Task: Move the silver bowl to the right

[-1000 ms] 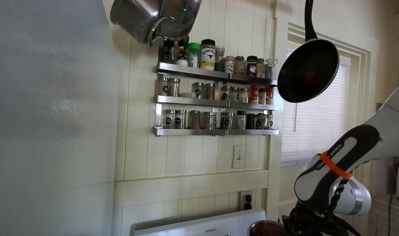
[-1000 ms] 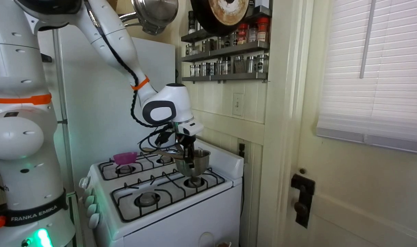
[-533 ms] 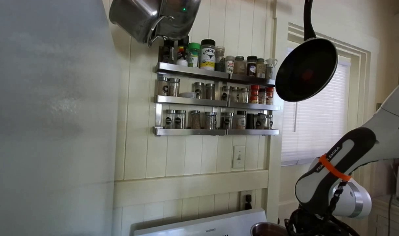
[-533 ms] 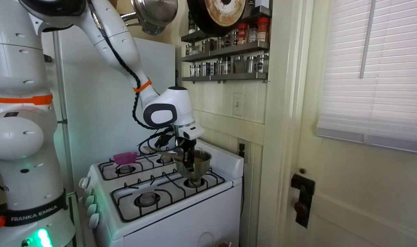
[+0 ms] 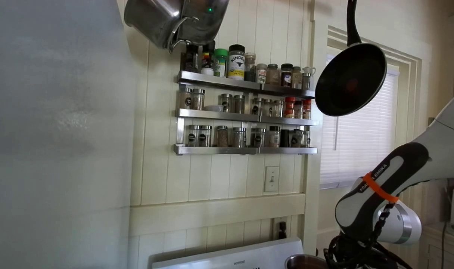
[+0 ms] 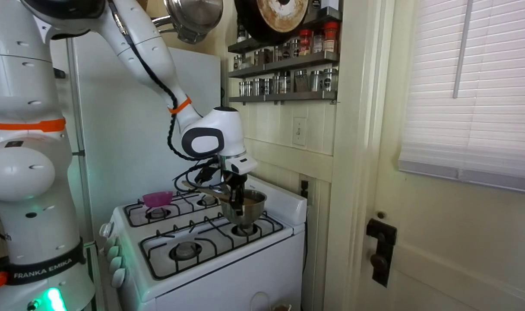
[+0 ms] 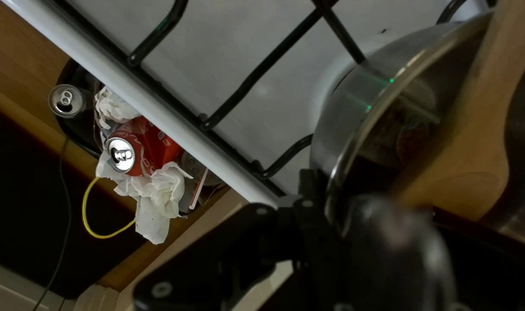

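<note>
The silver bowl is upright above the stove's back burner nearest the door. Whether its base touches the grate I cannot tell. My gripper points down at its near side. In the wrist view the gripper is shut on the bowl's rim, one dark finger outside the wall and the other, partly blurred, inside. A wooden utensil leans in the bowl, its handle sticking out over the rim. Only the top of the bowl shows in an exterior view, partly behind the gripper's cables.
A pink bowl sits on the stove's far burners. Black grates cover the stove top. The stove's back panel stands close behind the silver bowl. A pan hangs overhead, and a bin with cans is below the stove's edge.
The gripper and silver bowl have dropped slightly, and the bowl has shifted a little to the right in both exterior views. The jaws have stayed on the rim. The hanging pan sways a little.
</note>
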Action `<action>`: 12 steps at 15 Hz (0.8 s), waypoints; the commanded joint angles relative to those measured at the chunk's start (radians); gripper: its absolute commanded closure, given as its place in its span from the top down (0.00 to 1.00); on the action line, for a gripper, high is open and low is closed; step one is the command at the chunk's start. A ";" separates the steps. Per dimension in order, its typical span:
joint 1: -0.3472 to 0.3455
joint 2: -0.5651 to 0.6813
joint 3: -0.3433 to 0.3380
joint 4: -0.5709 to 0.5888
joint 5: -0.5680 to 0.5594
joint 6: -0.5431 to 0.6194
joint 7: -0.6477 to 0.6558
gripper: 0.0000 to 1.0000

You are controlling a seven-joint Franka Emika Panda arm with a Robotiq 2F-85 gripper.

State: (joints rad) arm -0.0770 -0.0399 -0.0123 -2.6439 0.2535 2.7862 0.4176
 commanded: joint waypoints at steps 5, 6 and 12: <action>-0.013 -0.107 -0.001 -0.029 -0.161 -0.036 0.093 0.78; -0.015 -0.124 0.001 -0.031 -0.169 -0.040 0.089 0.84; -0.015 -0.200 0.018 -0.040 -0.164 -0.077 0.060 1.00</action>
State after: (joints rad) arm -0.0827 -0.1769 -0.0069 -2.6554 0.1056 2.7597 0.4830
